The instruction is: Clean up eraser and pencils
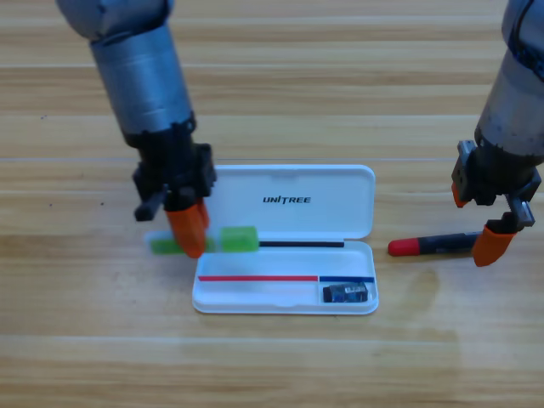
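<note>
1. The left gripper (189, 231) holds the green bar (229, 240) up off the table, its orange jaws closed across the bar's middle.
2. The bar is held above the table (272, 365), in view overlapping the left far edge of the white case (285, 293).
3. It looks light, stiff and smooth, so it could roll; gripping across the middle seems best.
4. The eraser (348, 293) already sits in the right end of the case.
5. The marker (433, 246) lies just right of the case, red cap nearest it.
6. The right gripper (493, 242) is at the marker's right end; its jaws are wide open, not yet holding it.
7. The raised lid (293, 200) stands behind the tray.
</note>
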### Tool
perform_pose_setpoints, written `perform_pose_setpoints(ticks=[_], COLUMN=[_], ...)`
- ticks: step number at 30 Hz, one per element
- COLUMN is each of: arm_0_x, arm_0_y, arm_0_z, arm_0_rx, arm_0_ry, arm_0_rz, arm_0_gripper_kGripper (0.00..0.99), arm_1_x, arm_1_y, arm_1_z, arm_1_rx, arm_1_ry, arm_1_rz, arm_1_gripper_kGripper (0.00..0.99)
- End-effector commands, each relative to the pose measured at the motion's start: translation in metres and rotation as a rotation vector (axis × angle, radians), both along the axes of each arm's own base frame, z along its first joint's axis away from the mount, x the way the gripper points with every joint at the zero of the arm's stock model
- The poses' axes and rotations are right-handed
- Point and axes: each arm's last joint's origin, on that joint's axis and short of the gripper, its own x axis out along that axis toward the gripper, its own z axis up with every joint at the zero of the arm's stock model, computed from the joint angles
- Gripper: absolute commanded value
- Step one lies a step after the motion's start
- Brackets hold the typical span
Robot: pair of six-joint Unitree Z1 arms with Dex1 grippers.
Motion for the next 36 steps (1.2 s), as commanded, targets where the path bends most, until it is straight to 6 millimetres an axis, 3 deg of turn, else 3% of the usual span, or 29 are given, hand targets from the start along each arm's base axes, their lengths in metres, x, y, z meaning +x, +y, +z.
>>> perform_pose_setpoints(ticks=[1, 15, 18, 23, 27, 36], arm_0_x=[-0.009, -0.008, -0.006, -0.004, -0.003, -0.001], arm_0_y=[-0.035, -0.065, -0.069, -0.070, -0.071, -0.071], arm_0_z=[-0.032, -0.045, -0.050, -0.058, -0.062, -0.064], arm_0_rx=[0.037, 0.037, 0.043, 0.059, 0.067, 0.083], arm_0_ry=[0.073, 0.063, 0.063, 0.069, 0.073, 0.060], arm_0_rz=[-0.045, -0.053, -0.055, -0.054, -0.054, -0.055], arm_0_gripper_kGripper=[0.000, 0.000, 0.000, 0.000, 0.000, 0.000], arm_1_x=[0.033, 0.063, 0.065, 0.063, 0.060, 0.052], arm_1_y=[0.005, 0.020, 0.019, 0.015, 0.011, 0.005], arm_1_z=[-0.052, -0.082, -0.086, -0.085, -0.086, -0.078], arm_1_rx=[-0.067, -0.082, -0.091, -0.106, -0.124, -0.128], arm_1_ry=[0.066, 0.069, 0.075, 0.097, 0.121, 0.129], arm_1_rz=[-0.018, -0.017, -0.010, 0.002, 0.012, 0.018], arm_1_gripper_kGripper=[0.856, 0.807, 0.657, 0.204, 0.008, 0.000])
